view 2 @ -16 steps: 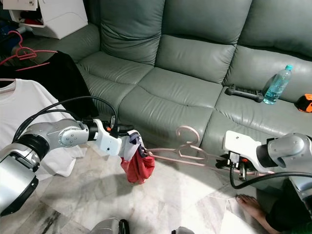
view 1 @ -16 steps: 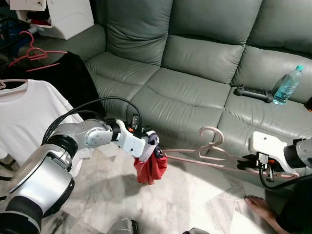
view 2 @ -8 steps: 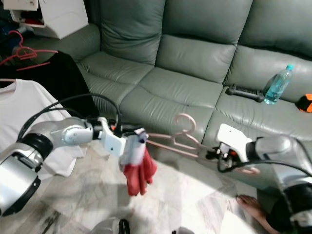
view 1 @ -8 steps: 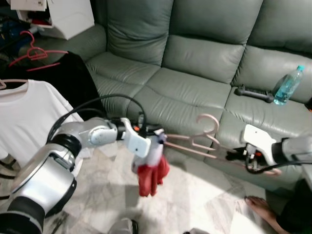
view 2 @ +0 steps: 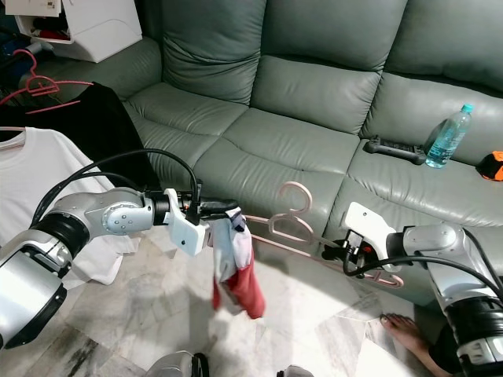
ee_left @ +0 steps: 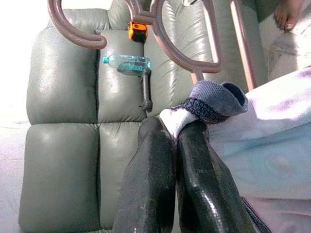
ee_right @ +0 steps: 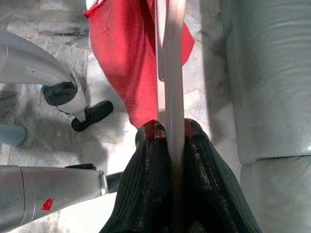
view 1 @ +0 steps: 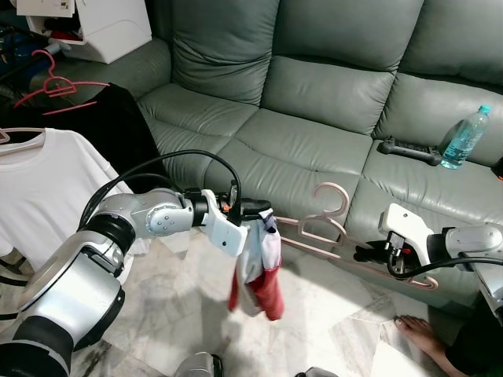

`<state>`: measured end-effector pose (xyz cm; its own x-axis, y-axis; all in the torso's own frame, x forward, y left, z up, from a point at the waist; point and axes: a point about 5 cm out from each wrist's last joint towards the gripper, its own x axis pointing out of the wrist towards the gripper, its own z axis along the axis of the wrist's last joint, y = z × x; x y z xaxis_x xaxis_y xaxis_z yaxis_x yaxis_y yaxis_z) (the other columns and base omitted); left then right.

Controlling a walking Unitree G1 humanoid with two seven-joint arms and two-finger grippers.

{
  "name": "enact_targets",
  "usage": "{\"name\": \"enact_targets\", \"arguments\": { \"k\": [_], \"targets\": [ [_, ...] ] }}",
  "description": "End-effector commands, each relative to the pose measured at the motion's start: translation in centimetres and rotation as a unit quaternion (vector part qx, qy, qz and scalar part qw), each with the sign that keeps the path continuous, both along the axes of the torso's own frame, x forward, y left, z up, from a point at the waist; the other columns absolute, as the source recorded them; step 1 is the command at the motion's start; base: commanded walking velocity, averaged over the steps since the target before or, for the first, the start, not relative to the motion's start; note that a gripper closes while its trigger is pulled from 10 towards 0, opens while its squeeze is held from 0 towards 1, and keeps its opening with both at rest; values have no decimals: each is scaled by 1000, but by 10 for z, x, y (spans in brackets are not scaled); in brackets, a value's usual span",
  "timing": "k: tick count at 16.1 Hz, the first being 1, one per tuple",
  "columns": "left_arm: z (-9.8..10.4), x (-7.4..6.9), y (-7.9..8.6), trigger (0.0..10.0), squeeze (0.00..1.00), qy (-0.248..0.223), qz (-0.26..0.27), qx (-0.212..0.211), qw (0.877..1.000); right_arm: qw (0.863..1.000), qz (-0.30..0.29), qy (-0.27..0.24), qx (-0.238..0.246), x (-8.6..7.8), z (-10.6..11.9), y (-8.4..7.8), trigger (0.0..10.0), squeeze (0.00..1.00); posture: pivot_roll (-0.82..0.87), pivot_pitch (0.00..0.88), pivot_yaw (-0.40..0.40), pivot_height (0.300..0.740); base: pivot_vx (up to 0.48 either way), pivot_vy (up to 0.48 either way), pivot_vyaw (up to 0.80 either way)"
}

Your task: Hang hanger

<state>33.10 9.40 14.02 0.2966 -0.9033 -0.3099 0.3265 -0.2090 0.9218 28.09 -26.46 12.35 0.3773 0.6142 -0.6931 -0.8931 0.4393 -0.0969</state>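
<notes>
A pink plastic hanger (view 1: 326, 224) is held level in front of the sofa. My right gripper (view 1: 369, 253) is shut on its upper bar, which runs between the fingers in the right wrist view (ee_right: 171, 73). My left gripper (view 1: 255, 210) is shut on the blue-trimmed collar of a white and red garment (view 1: 257, 271), which hangs down limp over the floor. The hanger's left end reaches into that garment at the collar. In the left wrist view the black fingers (ee_left: 150, 165) pinch the collar (ee_left: 214, 99), with the hanger's hook (ee_left: 187, 56) just beyond.
A grey leather sofa (view 1: 314, 102) holds a water bottle (view 1: 464, 137), a black controller (view 1: 409, 151) and an orange item (view 2: 491, 166). A white T-shirt (view 1: 39, 188), a black garment (view 1: 118, 126) and a red hanger (view 1: 51, 82) hang at left. A person's bare foot (view 1: 420, 334) rests at lower right.
My left gripper rose and moved right, and the bunched garment unfolded to hang longer. My right gripper moved left, bringing the hanger closer to the collar.
</notes>
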Motion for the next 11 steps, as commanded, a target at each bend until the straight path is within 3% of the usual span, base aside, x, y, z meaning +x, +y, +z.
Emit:
{"name": "enact_targets", "arguments": {
  "k": [1, 6, 8, 11],
  "targets": [
    [1, -1, 3, 10000, 0, 1, -9, 10, 1000, 1000, -4, -1, -14, -3, 4, -10, 10000, 0, -44, 67, 80, 740, 0, 0, 0],
    [-6, -3, 21, 10000, 0, -2, -13, 66, 998, 995, 77, 25, -63, -20, 30, -29, 10000, 0, -51, 72, 89, 740, 0, 0, 0],
    [-7, -6, 21, 10000, 0, 0, -33, 74, 997, 991, 96, 21, -96, -16, 45, -37, 10000, 0, -59, 76, 95, 740, 0, 0, 0],
    [-8, -13, 15, 10000, 0, 1, -68, 72, 995, 985, 120, 23, -123, -13, 51, -38, 10000, 0, -61, 81, 98, 740, 0, 0, 0]
  ]
}}
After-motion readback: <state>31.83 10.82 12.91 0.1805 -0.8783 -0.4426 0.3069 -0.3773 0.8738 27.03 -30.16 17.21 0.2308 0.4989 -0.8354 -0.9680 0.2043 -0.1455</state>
